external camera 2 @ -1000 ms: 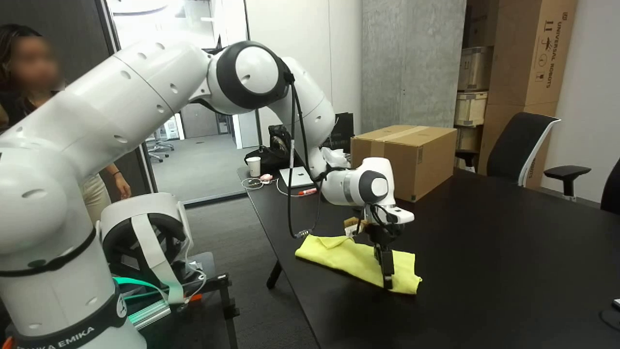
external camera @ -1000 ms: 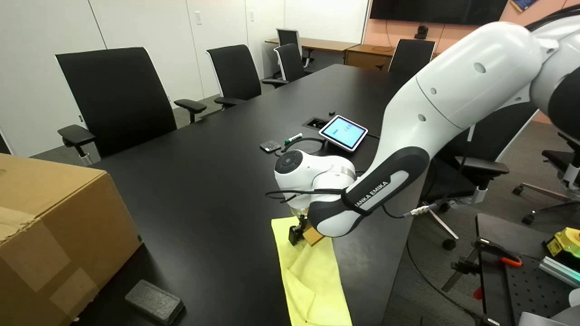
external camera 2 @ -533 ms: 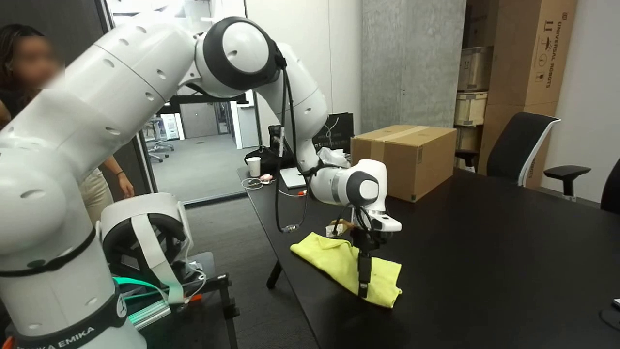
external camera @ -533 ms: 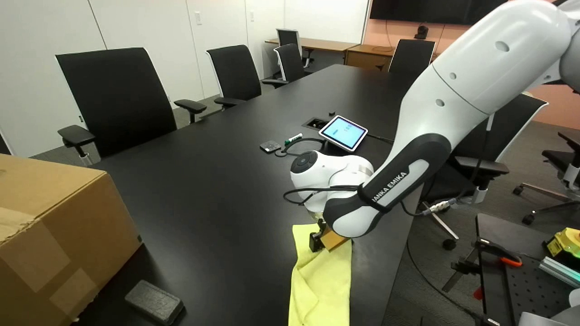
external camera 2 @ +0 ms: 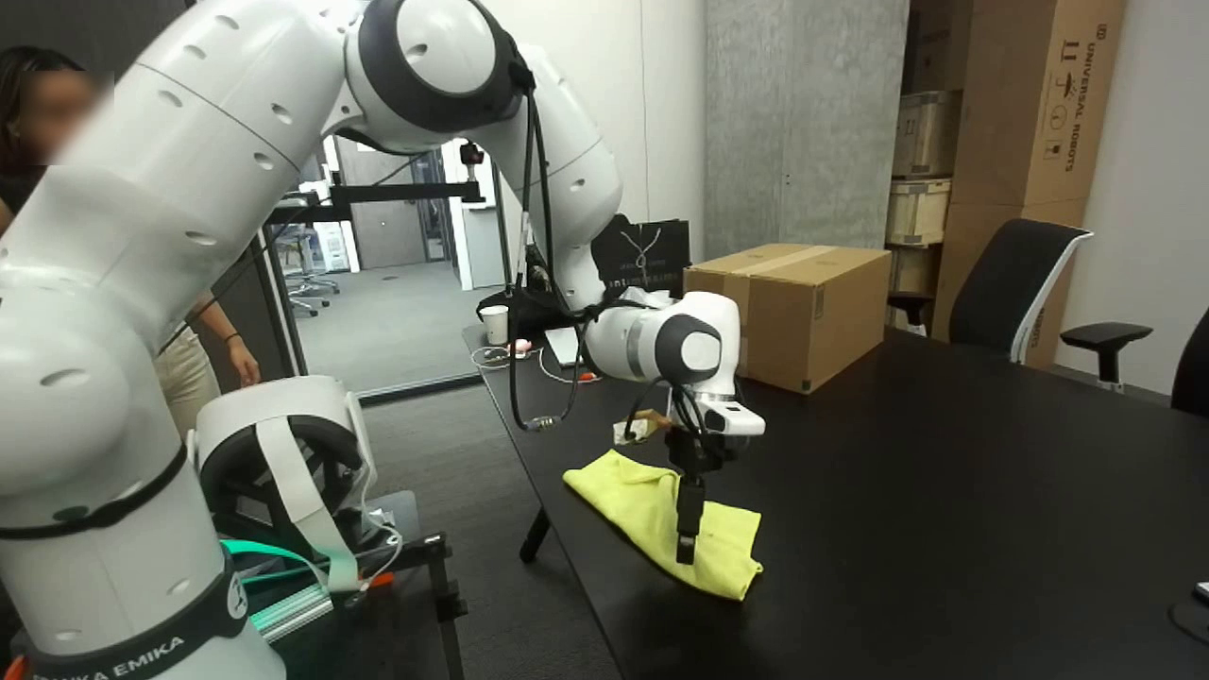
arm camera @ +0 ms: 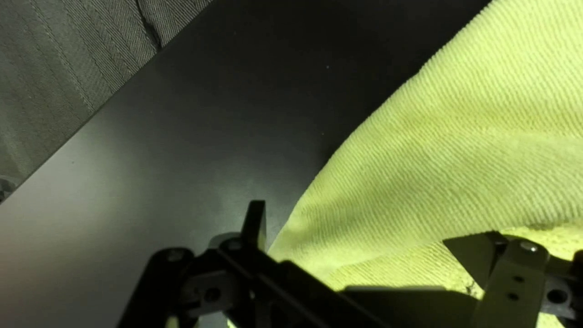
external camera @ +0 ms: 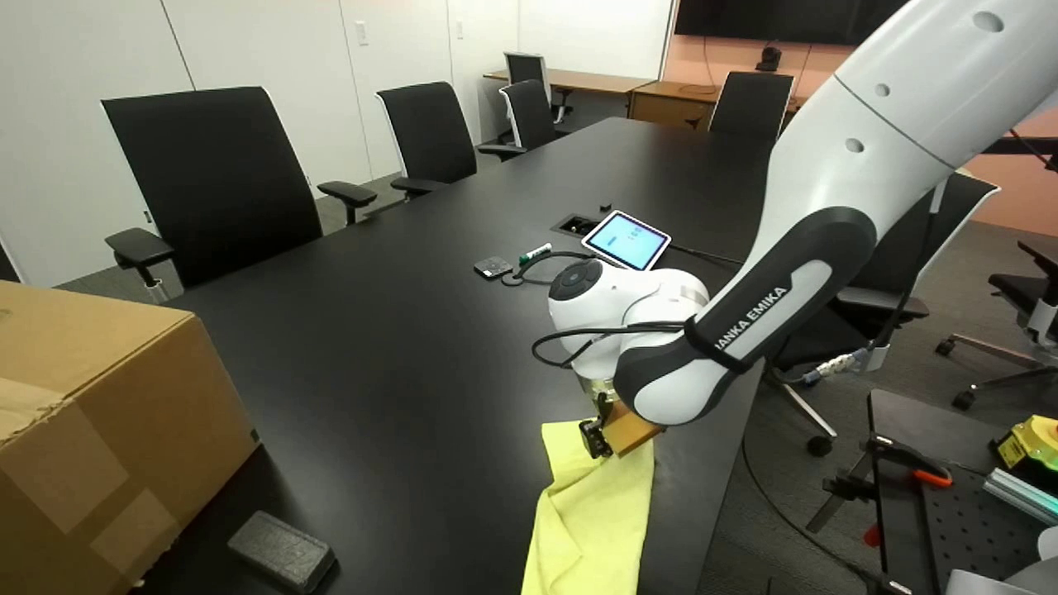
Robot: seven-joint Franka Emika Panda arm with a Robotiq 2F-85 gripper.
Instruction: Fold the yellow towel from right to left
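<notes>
The yellow towel (external camera: 588, 533) lies on the dark table as a long strip, its upper layer creased and folded over in part. In an exterior view my gripper (external camera 2: 688, 548) points down over the towel's nearer end, its fingertips at or just above the cloth; contact is hard to judge. Wide apart in the wrist view, the jaws of the gripper (arm camera: 364, 237) have the towel (arm camera: 446, 164) spread beneath and between them, not pinched. The left finger (arm camera: 255, 223) stands beside the folded edge, and the upper layer partly covers the right finger (arm camera: 476, 253).
A cardboard box (external camera 2: 784, 316) stands on the table. A dark grey block (external camera: 283, 549), a tablet (external camera: 628, 240), a green marker (external camera: 536, 253) and a cable (external camera: 562, 254) also lie there. The table edge (external camera 2: 567, 576) runs close to the towel. A person (external camera 2: 52, 123) stands behind the arm.
The gripper has moved toward the table edge on the robot's side, and the towel's end has slid the same way. Lately the gripper has risen slightly. Its jaws have stayed wide.
</notes>
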